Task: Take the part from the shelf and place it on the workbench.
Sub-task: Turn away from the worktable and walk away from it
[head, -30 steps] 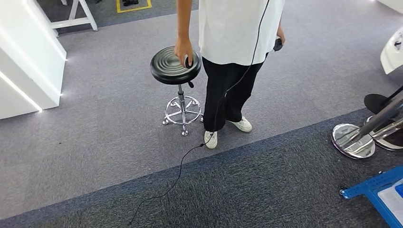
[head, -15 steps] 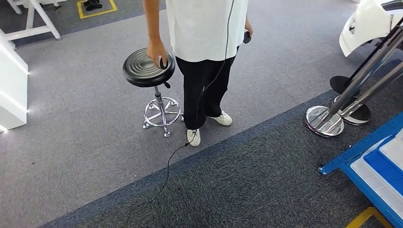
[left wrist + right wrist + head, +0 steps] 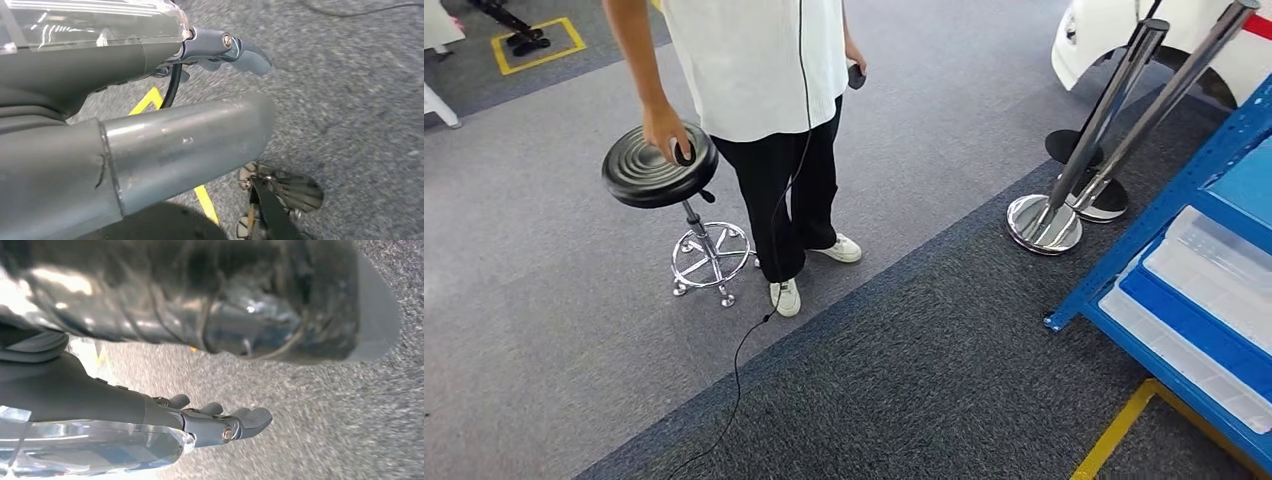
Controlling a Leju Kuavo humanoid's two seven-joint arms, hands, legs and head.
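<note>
the left hand (image 3: 220,47) hangs over grey carpet in its wrist view, fingers stretched out and apart with nothing in them. the right hand (image 3: 220,422) in its own wrist view does the same, fingers extended and holding nothing, above the same speckled carpet (image 3: 574,330).

against the earlier head frames the whole picture has slid leftward, so the camera has turned, not the things. the blue shelf (image 3: 1164,210) that was just a corner at the lower right edge now takes up the right side of the frame, with pale trays (image 3: 1214,265) on its levels. the chrome stanchions (image 3: 1049,215) sit further toward the centre right, and the person (image 3: 764,80) with the black stool (image 3: 656,168) has drifted to the upper left; the person's hand (image 3: 666,130) holds a small black device over the seat as before. a thin cable (image 3: 754,335) runs down from the person across the floor.

the part cannot be made out: the trays are cut off by the right edge and their contents are too washed out to tell. the person is cropped above the chest. both wrist views are blurred.
</note>
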